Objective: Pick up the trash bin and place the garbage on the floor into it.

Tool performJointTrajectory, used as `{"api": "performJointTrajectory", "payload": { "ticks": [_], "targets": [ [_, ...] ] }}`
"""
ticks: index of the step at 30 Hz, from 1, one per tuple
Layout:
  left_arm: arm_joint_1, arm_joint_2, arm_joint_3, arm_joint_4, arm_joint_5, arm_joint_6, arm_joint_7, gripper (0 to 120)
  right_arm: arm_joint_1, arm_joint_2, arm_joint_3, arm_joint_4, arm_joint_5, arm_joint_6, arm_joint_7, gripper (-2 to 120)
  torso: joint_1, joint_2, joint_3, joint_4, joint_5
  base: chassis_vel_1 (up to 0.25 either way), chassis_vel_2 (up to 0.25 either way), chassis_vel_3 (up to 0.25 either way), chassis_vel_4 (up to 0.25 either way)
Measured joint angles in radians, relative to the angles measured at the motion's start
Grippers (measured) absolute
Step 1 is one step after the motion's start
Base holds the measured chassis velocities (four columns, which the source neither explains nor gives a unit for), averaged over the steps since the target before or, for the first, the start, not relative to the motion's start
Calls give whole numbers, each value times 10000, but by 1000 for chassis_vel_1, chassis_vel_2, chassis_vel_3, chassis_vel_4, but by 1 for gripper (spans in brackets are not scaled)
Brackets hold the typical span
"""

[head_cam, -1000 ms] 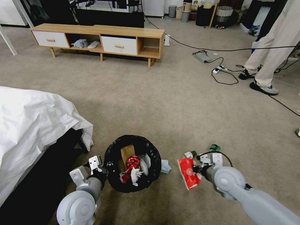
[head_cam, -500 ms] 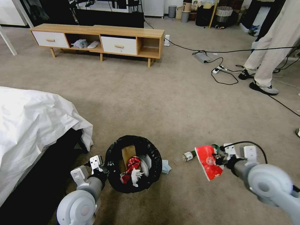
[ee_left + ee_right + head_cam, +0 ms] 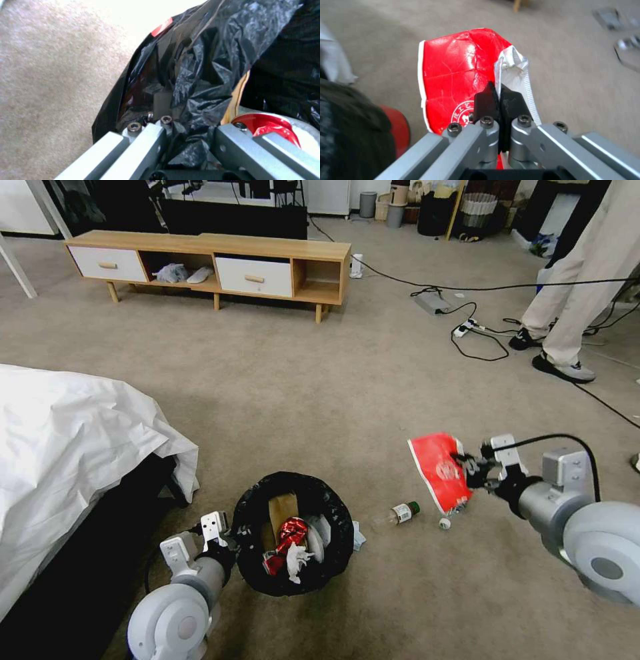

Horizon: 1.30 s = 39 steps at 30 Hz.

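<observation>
**Red wrapper held clear of the carpet as bin waits nearby**

The right gripper (image 3: 470,473) holds the red wrapper (image 3: 440,471) in the air above the floor (image 3: 373,400), its black fingertips (image 3: 491,100) pressed together on the wrapper's torn edge, where silver lining shows. The sheet hangs limp and creased from that single pinch, so it looks feather-light and floppy, likely to swing or slip if the hold loosens; an edge grip suits it better than any attempt on its flat face. The left gripper (image 3: 223,543) sits at the left rim of the trash bin (image 3: 293,533), its fingers clamped on the rim and the crinkled black liner, one inside, one outside. That glossy plastic looks slick, so the stiff rim beneath is the sounder purchase. The bin stands well left of the wrapper, beside the white-covered bed (image 3: 73,447), and already carries a brown paper bag, a crushed red can and tissues. A green-capped bottle (image 3: 402,512) lies on the carpet between bin and wrapper.
</observation>
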Motion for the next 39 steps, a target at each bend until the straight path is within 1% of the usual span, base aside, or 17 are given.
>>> {"api": "performJointTrajectory", "payload": {
  "ticks": [5,6,8,9,10,11,13,14,16,18,19,22,24,26,28,33,39],
  "targets": [
    [-17,7,176,-32,9,41,13,0,68,-138,-32,255,-154,264,-684,0,0,0,0,-1,1,0,0,0,0],
    [-17,7,176,-32,9,41,13,0,68,-138,-32,255,-154,264,-684,0,0,0,0,-1,1,0,0,0,0],
    [-21,11,237,-46,19,54,31,0,93,-158,-81,349,-162,607,-1143,0,0,0,-1,0,0,0,0,0,0],
    [-21,11,237,-46,19,54,31,0,93,-158,-81,349,-162,607,-1143,0,0,0,-1,0,0,0,0,0,0],
    [-27,11,271,-56,20,59,41,0,120,-159,-159,359,-182,901,-1485,0,0,0,0,0,0,0,0,0,0],
    [-27,11,271,-56,20,59,41,0,120,-159,-159,359,-182,901,-1485,0,0,0,0,0,0,0,0,0,0],
    [-33,28,347,-81,24,66,54,0,168,-140,-273,341,-310,1312,-2167,0,0,0,0,0,0,0,0,0,0],
    [-33,28,347,-81,24,66,54,0,168,-140,-273,341,-310,1312,-2167,0,0,0,0,0,0,0,0,0,0],
    [-47,40,442,-84,31,81,75,0,232,-68,-444,337,-377,1565,-2599,0,0,0,-1,0,0,0,0,0,0],
    [-60,41,478,-83,32,86,79,0,247,-32,-509,337,-401,1642,-2742,0,0,0,-1,1,1,0,0,0,0],
    [-91,41,532,-84,30,95,90,0,255,17,-623,337,-456,1795,-3047,0,0,0,-1,0,1,0,0,0,0],
    [-104,41,547,-84,28,100,92,0,254,35,-655,336,-491,1855,-3186,0,0,0,-1,0,1,0,0,0,0],
    [-134,41,588,-83,18,110,94,0,238,69,-749,326,-601,2006,-3568,0,0,0,-1,0,0,0,0,0,0],
    [-146,41,606,-84,13,120,96,0,234,86,-817,323,-641,2071,-3721,0,0,0,-1,0,0,0,0,0,0],
    [-162,44,679,-92,3,142,110,0,266,202,-1052,276,-751,2232,-4152,0,0,0,-2,-1,0,0,0,0,0],
    [-112,45,800,-136,18,161,191,0,418,419,-1476,73,-1005,2459,-4677,0,0,0,-2,0,0,0,0,0,0],
    [-150,17,943,-129,45,181,264,0,685,813,-2130,-120,-1144,2573,-4932,0,0,0,-2,0,1,0,0,0,0]
  ]
}}
